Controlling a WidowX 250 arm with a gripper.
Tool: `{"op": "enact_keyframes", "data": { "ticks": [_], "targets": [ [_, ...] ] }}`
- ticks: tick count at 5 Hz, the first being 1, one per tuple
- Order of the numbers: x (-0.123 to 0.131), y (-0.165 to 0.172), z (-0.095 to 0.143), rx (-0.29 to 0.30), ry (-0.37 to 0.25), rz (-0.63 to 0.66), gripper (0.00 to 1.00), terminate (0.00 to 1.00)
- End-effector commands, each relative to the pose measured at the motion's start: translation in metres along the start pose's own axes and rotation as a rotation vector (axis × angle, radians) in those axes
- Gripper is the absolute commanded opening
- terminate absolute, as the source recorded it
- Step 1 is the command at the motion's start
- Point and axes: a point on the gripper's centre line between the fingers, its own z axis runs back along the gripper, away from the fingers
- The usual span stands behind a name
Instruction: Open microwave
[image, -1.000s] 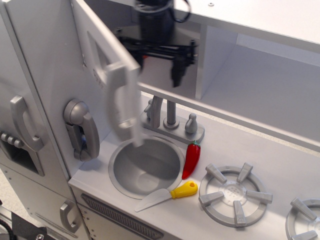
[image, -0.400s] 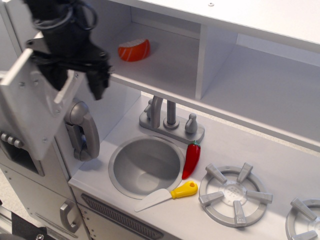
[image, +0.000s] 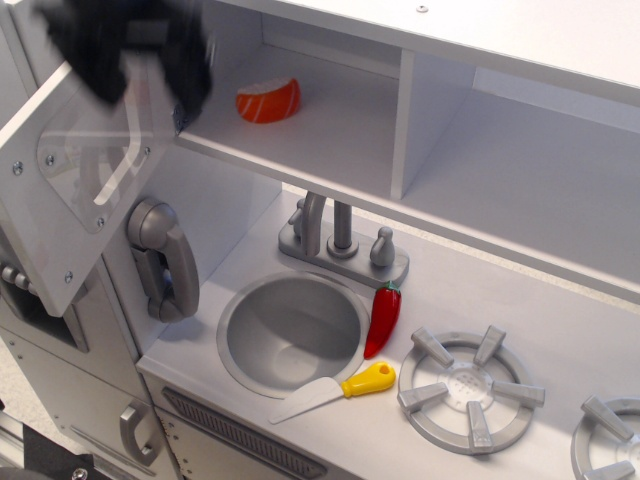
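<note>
We see the pincer (image: 130, 55) blurred at top left, above the swung-out door; we cannot tell its jaw state. The microwave (image: 75, 190) door hangs wide open at far left, window see-through, handle visible through it. An orange-white toy (image: 268, 100) sits in the exposed compartment above the worktop (image: 480, 300).

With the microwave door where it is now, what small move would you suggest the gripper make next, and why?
Probably a short retreat up and away from the door. The microwave door already stands swung wide to the left, its inner face toward the camera, and the compartment with the orange food piece lies fully exposed. The gripper is a blur at the door's top edge; its jaw state is unreadable, so it should release first if holding.
</note>
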Motion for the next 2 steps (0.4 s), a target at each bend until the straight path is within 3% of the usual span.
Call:
{"op": "enact_keyframes", "data": {
  "ticks": [1, 2],
  "targets": [
    [0.0179, 0.0065, 0.0457, -0.026, -0.033, 0.01, 1.0, 0.0],
    [0.0179, 0.0065, 0.0457, -0.026, -0.033, 0.01, 1.0, 1.0]
  ]
}}
